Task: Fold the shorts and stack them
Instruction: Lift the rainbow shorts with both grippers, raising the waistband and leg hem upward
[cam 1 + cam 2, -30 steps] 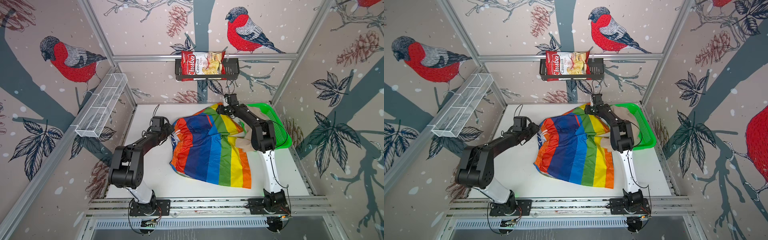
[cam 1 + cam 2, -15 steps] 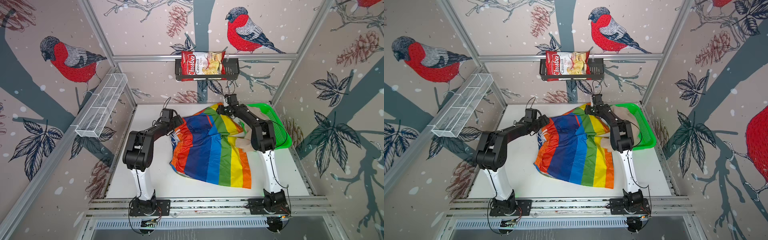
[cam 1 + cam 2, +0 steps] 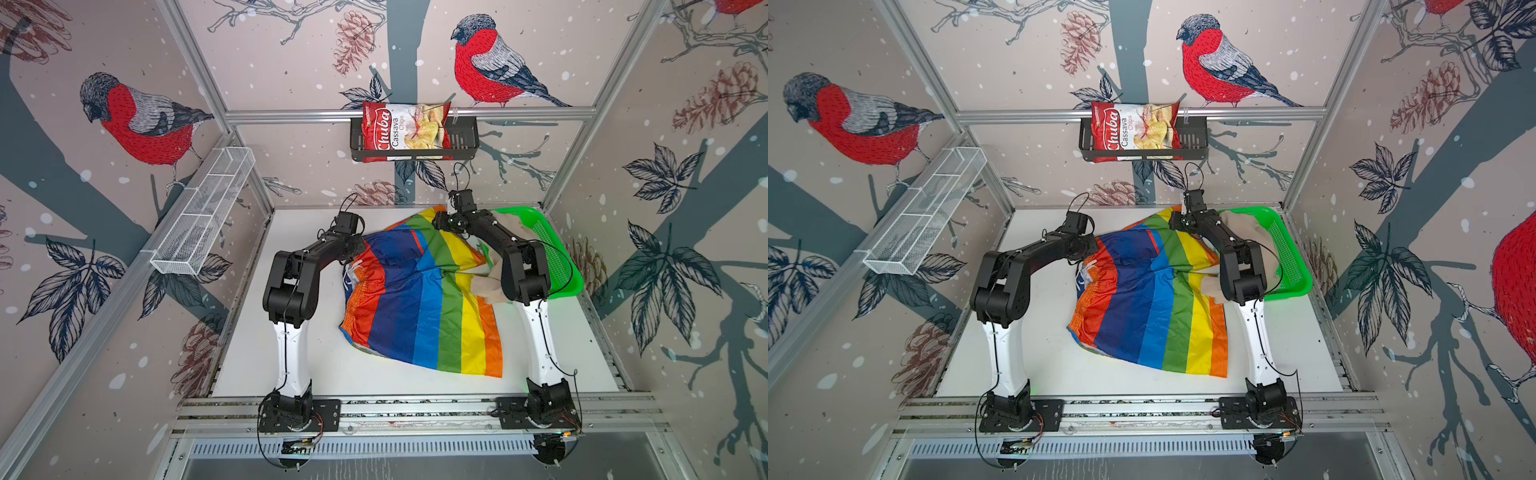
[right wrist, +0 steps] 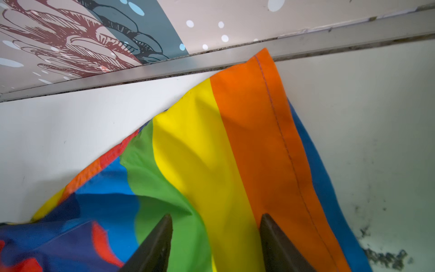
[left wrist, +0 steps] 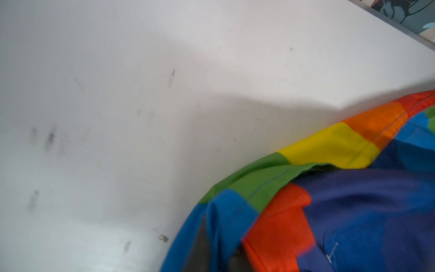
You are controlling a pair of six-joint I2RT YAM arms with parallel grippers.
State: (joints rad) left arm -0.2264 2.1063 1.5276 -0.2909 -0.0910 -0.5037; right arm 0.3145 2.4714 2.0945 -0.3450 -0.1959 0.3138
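Plainly we have barely begun: the rainbow shorts point(image 3: 419, 307) lie unfolded mid-tabletop point(image 3: 374, 374), the beige shorts point(image 3: 485, 284) spill from the basket point(image 3: 570, 266) at the far right corner, our left pincer point(image 3: 358, 248) is pressed together at the rainbow shorts' far-left edge, and our right pincer point(image 4: 216, 216) is spread above them.

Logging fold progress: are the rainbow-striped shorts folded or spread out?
Spread out, not folded: the rainbow-striped shorts lie open on the table, waistband and both legs showing, somewhat rumpled.
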